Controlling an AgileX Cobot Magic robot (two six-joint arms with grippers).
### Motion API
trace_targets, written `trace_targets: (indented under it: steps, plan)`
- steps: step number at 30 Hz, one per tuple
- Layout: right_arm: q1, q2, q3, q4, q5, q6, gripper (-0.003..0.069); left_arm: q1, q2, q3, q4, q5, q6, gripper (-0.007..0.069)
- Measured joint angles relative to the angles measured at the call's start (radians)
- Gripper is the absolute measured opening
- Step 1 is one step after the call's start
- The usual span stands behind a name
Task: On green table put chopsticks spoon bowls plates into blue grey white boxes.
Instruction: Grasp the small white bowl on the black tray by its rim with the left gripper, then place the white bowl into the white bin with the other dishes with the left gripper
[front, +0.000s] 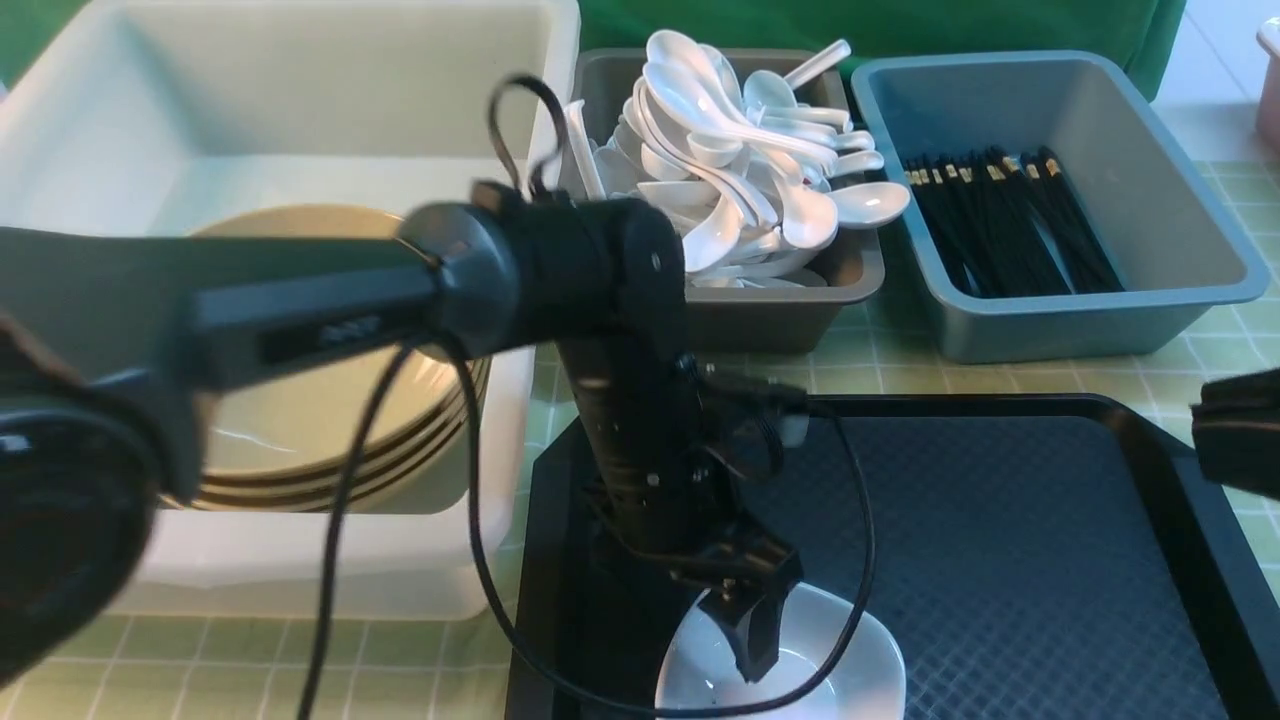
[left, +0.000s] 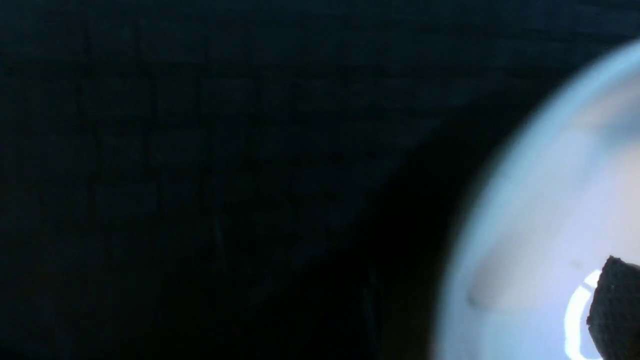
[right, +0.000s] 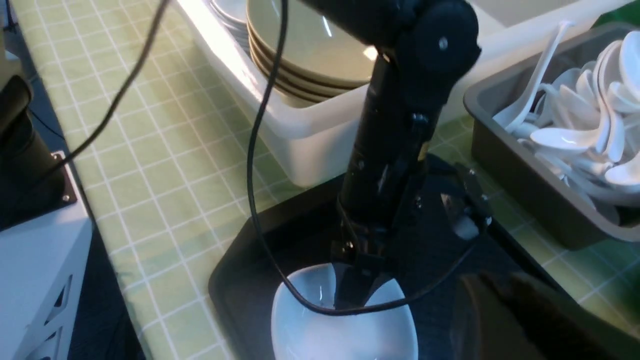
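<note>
A white bowl (front: 860, 670) sits on the black tray at the near edge; it also shows in the left wrist view (left: 525, 225) and the right wrist view (right: 310, 335). My left gripper (front: 748, 640) points down at it, open, with one finger (left: 617, 305) inside the bowl and the rim between the jaws. Tan plates (front: 300, 420) are stacked in the white box (front: 300, 580). Spoons (front: 740, 170) fill the dark grey box (front: 760, 310). Chopsticks (front: 1010, 220) lie in the blue-grey box (front: 1100, 320). My right gripper (front: 1215, 430) hovers at the tray's right edge, blurred (right: 500, 300), fingers together.
The black textured tray (front: 1000, 560) lies on the green table (front: 200, 670) in front of the boxes. The left arm's cable loops over the bowl. A white stand (right: 35, 280) is beside the table's edge.
</note>
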Motion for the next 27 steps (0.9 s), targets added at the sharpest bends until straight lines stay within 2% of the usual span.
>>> trace_targets:
  steps: [4, 7, 8, 9, 11, 15, 19, 22, 23, 25, 26, 27]
  plan:
    - [0.0, 0.0, 0.006, -0.001, 0.004, 0.0, 0.0073, 0.003, 0.022, -0.009, -0.015, 0.019, 0.035, 0.041]
    - [0.0, 0.0, 0.006, -0.001, 0.004, 0.0, 0.0076, 0.003, 0.032, -0.009, -0.017, 0.024, 0.039, 0.0231]
    - [0.0, 0.0, 0.006, -0.001, 0.004, 0.0, 0.0077, 0.003, 0.035, -0.009, -0.017, 0.025, 0.039, 0.0204]
    - [0.0, 0.0, 0.006, -0.001, 0.004, 0.0, 0.0078, 0.006, 0.038, -0.009, -0.017, 0.024, 0.038, 0.0112]
    - [0.0, 0.0, 0.006, -0.001, 0.002, 0.0, 0.0078, 0.015, 0.038, -0.008, -0.032, 0.026, 0.037, 0.0039]
    - [0.0, 0.0, 0.006, -0.001, -0.005, 0.0, 0.008, 0.041, 0.006, -0.006, -0.072, 0.032, 0.041, 0.0014]
    - [0.0, 0.011, 0.006, -0.001, -0.032, -0.025, 0.0082, 0.12, -0.128, -0.001, -0.151, 0.029, 0.062, 0.0015]
    - [0.0, 0.039, 0.006, 0.001, -0.073, -0.031, 0.0083, 0.231, -0.251, -0.001, -0.251, 0.03, 0.068, 0.0015]
    - [0.0, 0.041, 0.006, 0.001, -0.076, -0.031, 0.0083, 0.24, -0.269, -0.001, -0.255, 0.03, 0.068, 0.0015]
    - [0.0, 0.065, 0.006, 0.004, -0.1, -0.031, 0.0084, 0.329, -0.339, -0.001, -0.29, 0.038, 0.068, 0.0015]
    - [0.0, 0.097, 0.006, 0.015, -0.118, -0.031, 0.0087, 0.445, -0.425, -0.001, -0.313, 0.039, 0.068, 0.0015]
    - [0.0, 0.1, 0.006, 0.016, -0.119, -0.031, 0.0087, 0.458, -0.442, -0.001, -0.313, 0.039, 0.068, 0.0015]
